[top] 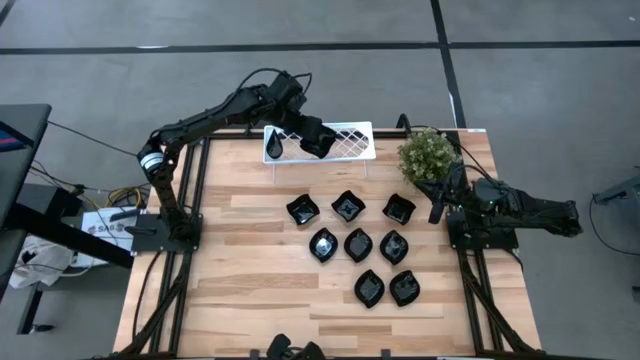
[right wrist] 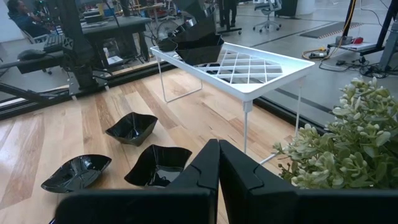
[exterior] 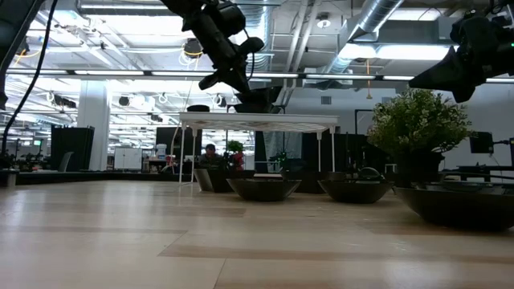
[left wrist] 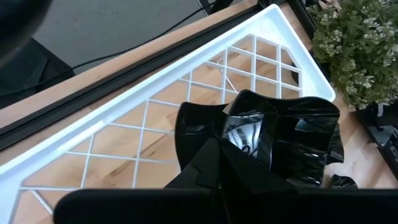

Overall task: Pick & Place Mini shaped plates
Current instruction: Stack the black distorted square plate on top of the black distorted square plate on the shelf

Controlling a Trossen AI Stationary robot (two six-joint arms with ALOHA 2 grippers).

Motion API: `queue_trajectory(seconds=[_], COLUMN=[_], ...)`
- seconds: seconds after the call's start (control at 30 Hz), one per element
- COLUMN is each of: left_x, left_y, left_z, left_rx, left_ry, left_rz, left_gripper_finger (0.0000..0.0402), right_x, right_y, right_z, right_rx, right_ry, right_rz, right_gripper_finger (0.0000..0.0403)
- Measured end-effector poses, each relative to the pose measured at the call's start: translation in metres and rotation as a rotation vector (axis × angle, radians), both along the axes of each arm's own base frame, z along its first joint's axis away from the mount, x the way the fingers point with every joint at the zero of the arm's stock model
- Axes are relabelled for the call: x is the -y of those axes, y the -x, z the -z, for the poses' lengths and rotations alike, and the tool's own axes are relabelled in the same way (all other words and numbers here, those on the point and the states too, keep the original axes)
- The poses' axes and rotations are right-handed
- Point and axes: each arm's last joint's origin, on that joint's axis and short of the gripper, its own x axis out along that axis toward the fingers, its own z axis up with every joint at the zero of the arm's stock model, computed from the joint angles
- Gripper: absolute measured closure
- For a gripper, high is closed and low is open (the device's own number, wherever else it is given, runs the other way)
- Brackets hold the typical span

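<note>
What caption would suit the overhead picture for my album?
Left gripper holds a black plate over the white rack; eight plates wait on the table.

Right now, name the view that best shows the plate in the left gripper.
Left wrist view: the wavy plate shows large, over the white rack. High view: left gripper partly hides it. Right wrist view: small, distant. Low view: edge-on silhouette.

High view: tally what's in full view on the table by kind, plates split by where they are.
White rack: 1
Green plant: 1
Black plates on the tabletop: 8
Black plate lying on the rack: 1
Black plate in the left claw: 1
Total: 12
</note>
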Motion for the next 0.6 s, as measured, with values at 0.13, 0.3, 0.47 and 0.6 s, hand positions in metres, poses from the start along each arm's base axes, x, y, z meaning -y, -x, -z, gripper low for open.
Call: queue_trajectory(seconds=[0.13,0.3,0.47,0.6], left_x=[-0.0004,0.0011,0.0016,0.0015], left_y=[0.0002,-0.0004,0.0012,0.0014], left_z=[0.0002,0.0003,0.0013,0.0013], left_rx=[0.000,-0.004,-0.020,-0.023], left_ry=[0.000,0.001,0.011,0.007], left_rz=[0.002,0.006,0.005,0.014], left_gripper_finger=[0.0398,0.0398,0.0398,0.0397], right_x=[0.0000,0.0000,0.0000,0.0000], right_y=[0.0000,0.0000,0.0000,0.0000], right_z=[-0.0001,0.0000,-0.0001,-0.0001], right_rx=[0.000,0.000,0.000,0.000], right_ry=[0.000,0.000,0.000,0.000], right_rz=[0.000,0.000,0.000,0.000], right_gripper_finger=[0.0401,0.0401,0.0401,0.0401])
